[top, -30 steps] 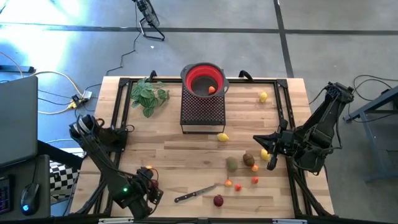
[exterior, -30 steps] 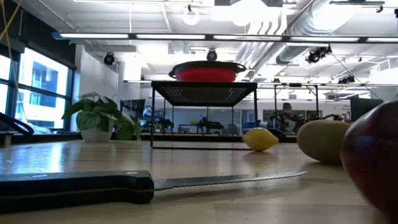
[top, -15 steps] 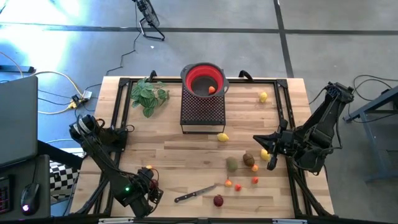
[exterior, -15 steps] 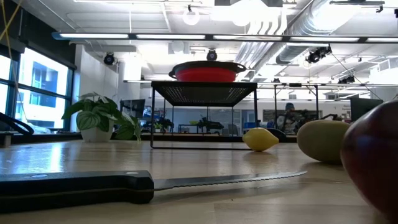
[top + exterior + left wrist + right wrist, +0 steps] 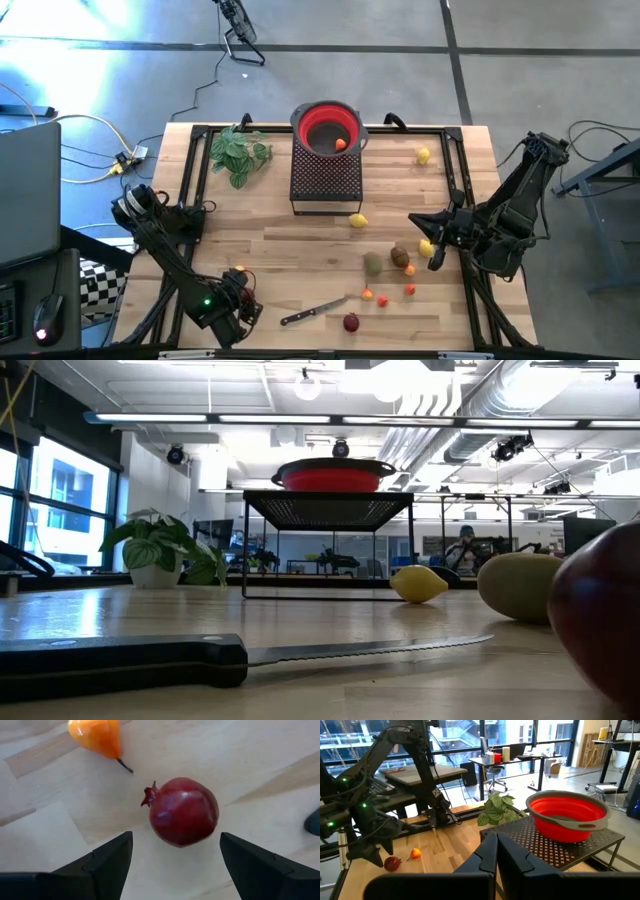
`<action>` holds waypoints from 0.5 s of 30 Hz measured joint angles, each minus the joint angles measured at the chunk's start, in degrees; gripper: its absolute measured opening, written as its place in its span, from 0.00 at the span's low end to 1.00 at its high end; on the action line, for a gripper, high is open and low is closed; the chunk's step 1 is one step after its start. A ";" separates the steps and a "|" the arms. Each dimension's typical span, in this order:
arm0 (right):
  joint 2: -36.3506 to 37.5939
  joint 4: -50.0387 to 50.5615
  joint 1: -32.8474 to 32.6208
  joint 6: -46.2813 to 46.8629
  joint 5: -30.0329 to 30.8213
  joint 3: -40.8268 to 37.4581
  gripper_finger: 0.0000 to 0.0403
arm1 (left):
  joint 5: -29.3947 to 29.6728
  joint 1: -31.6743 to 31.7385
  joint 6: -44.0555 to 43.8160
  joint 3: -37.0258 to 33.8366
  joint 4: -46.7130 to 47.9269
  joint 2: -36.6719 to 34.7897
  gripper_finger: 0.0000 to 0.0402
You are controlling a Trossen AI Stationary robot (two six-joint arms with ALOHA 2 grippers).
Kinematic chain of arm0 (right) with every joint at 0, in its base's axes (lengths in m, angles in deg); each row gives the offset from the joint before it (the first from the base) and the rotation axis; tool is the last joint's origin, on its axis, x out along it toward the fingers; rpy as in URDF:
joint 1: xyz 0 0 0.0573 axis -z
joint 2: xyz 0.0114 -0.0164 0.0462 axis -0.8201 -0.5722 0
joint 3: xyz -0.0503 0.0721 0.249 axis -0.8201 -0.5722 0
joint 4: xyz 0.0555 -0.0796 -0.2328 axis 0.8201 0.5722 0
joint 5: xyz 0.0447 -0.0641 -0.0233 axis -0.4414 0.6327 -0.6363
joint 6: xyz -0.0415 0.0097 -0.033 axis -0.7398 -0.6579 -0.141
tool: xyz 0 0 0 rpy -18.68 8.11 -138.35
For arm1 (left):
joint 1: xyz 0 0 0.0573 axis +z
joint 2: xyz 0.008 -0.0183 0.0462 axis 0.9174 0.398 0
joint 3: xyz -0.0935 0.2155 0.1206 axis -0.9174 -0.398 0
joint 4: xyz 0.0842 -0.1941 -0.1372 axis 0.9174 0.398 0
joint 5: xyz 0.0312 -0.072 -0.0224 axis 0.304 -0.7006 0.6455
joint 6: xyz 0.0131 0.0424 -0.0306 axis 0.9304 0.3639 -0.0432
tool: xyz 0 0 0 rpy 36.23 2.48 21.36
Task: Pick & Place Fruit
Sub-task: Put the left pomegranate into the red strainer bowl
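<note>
My left gripper [image 5: 175, 838] is open and points down near the table's front left corner [image 5: 243, 303]. Its fingers stand on either side of a dark red fruit [image 5: 183, 811] with a small crown, and do not touch it. That fruit rests on the wood, and a small orange pear-shaped fruit [image 5: 97, 735] lies just beyond it. My right gripper [image 5: 433, 260] is shut and empty, held level above the table's right side, next to a lemon [image 5: 425, 246]. More fruit lies loose at the front right: a green oval [image 5: 373, 263] and a brown one [image 5: 400, 256].
A red bowl [image 5: 329, 128] holding one orange fruit [image 5: 341, 143] sits on a black mesh stand [image 5: 325, 178] at the far middle. A leafy potted plant stands far left. A black-handled knife [image 5: 313, 312] lies near the front edge. Lemons [image 5: 358, 220] [image 5: 424, 155] and tiny orange and red fruit [image 5: 383, 298] are scattered.
My left gripper has sunk a little toward the table over the dark red fruit, still open. Nothing else has moved.
</note>
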 joint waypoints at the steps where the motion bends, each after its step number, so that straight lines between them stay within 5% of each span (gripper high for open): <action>1: 0.00 0.00 0.00 0.00 -0.02 0.00 0.01 | 0.01 0.00 -0.01 -0.24 -0.49 0.00 0.73; 8: 0.00 0.02 0.00 0.04 -0.02 0.00 0.01 | 4.02 0.44 1.10 -1.93 -5.30 0.00 0.73; 15: 0.00 0.00 0.00 0.13 -0.08 0.00 0.01 | 2.12 4.46 6.87 -1.99 -4.29 0.00 0.73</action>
